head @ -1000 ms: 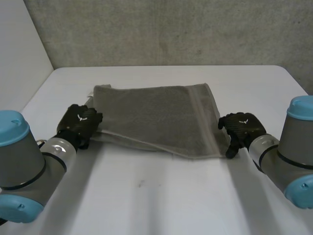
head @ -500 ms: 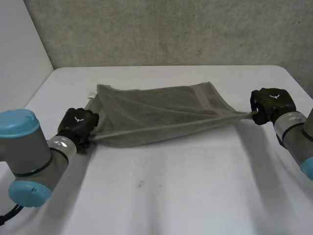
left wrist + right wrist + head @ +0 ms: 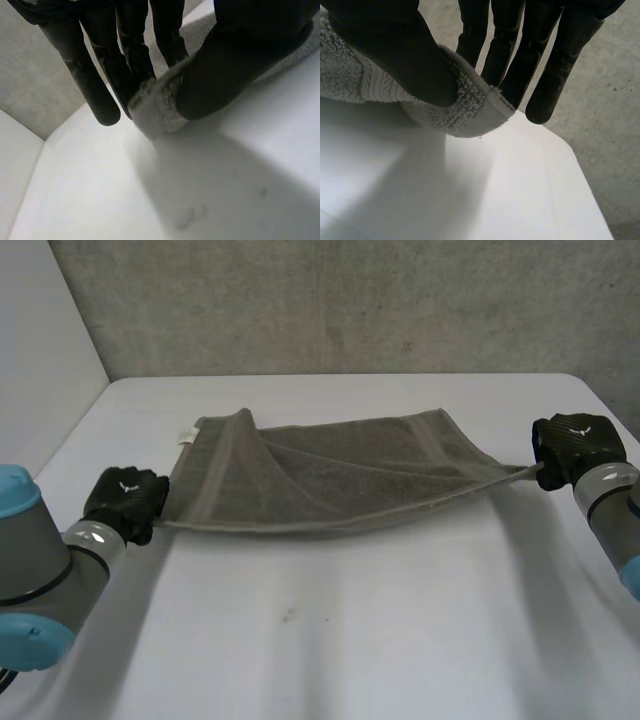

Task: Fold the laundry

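The towel point(image 3: 330, 475) is pinched by left hand point(image 3: 125, 502) and right hand point(image 3: 572, 442) — not overstretched, the near edge sags a little between them.

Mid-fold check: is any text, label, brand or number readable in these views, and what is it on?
No words or numbers can be read.
Tag, white, at the towel's far corner on the left hand's side: too small to read.
Mark, small and white, on the back of the left hand and of the right hand: a logo shape, with no letters that can be made out.
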